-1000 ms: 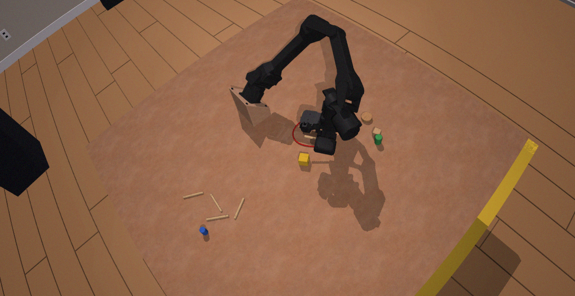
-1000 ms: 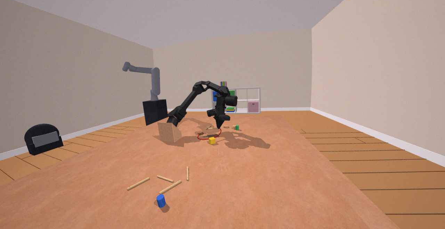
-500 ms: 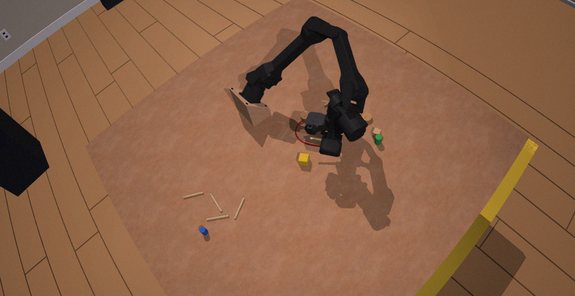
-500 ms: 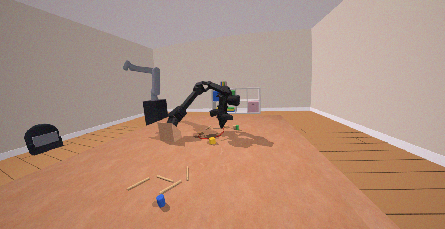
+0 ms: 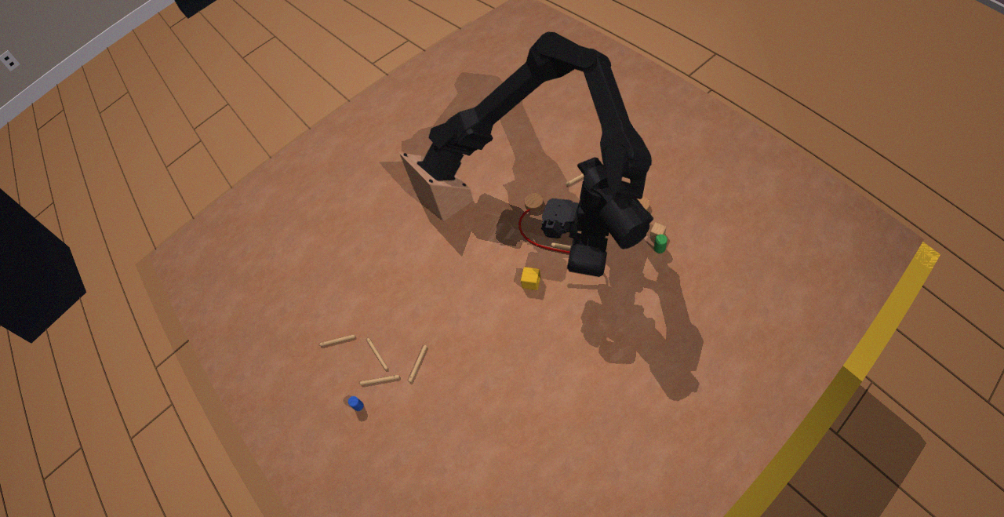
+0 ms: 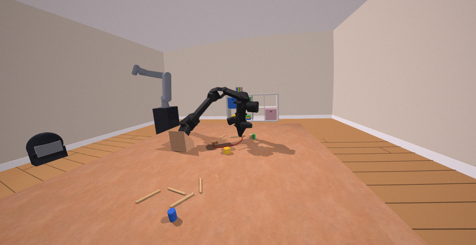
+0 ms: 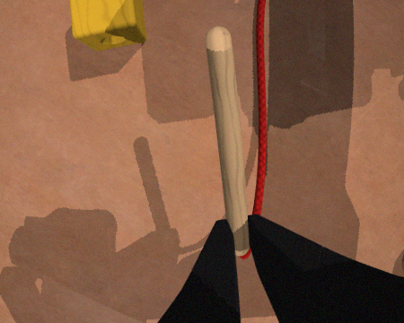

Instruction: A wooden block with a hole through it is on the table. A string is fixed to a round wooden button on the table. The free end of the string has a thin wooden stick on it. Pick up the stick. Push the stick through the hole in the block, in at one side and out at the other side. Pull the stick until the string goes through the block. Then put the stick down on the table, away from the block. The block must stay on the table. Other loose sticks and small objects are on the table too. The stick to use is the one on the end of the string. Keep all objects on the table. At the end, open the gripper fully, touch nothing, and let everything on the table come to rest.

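My gripper (image 6: 241, 135) (image 7: 237, 228) is shut on the string-end stick (image 5: 561, 245) (image 6: 235, 136) (image 7: 229, 130), near its string end, and holds it above the table. In the wrist view the stick's free end points up the frame. The red string (image 5: 522, 231) (image 6: 229, 146) (image 7: 262, 112) curves from the stick to the round wooden button (image 5: 534, 201) (image 6: 214, 142). The yellow wooden block (image 5: 529, 277) (image 6: 226, 150) (image 7: 105, 18) stands on the table, left of the stick's free end in the wrist view. A hole shows partly in its lower face there. The string is outside the block. The arm hides the fingertips in the top view.
A green cylinder (image 5: 660, 243) (image 6: 253, 136) and a small pale block (image 5: 657, 229) stand beyond the arm. A loose stick (image 5: 574, 180) (image 6: 222, 136) lies near the button. Several loose sticks (image 5: 337, 340) (image 6: 148, 196) and a blue cylinder (image 5: 355, 402) (image 6: 172, 215) are farther off.
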You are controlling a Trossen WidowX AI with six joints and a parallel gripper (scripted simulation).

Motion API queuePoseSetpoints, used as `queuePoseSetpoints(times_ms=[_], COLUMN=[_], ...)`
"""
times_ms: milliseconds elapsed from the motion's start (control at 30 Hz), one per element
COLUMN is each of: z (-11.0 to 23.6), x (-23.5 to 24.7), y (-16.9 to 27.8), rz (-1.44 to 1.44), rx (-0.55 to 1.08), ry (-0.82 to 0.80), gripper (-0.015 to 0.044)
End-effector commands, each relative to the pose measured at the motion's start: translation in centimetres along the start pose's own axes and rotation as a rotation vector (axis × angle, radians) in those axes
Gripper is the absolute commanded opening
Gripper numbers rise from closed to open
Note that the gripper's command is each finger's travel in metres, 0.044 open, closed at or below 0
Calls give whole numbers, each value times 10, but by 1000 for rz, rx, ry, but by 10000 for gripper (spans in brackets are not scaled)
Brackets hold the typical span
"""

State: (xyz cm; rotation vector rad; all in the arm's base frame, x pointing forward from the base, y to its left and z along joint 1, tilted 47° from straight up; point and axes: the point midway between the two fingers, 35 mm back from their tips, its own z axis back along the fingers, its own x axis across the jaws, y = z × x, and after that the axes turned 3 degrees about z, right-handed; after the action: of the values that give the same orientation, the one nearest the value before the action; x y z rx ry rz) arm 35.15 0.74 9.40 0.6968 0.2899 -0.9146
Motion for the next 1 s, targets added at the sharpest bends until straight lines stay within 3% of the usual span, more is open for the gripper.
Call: queuePoseSetpoints(times_ms=[0, 967], z=[0, 4], x=[2, 6], y=[6, 41], rz=[-7, -8], rx=[9, 69], ry=[3, 10], gripper=[0, 0])
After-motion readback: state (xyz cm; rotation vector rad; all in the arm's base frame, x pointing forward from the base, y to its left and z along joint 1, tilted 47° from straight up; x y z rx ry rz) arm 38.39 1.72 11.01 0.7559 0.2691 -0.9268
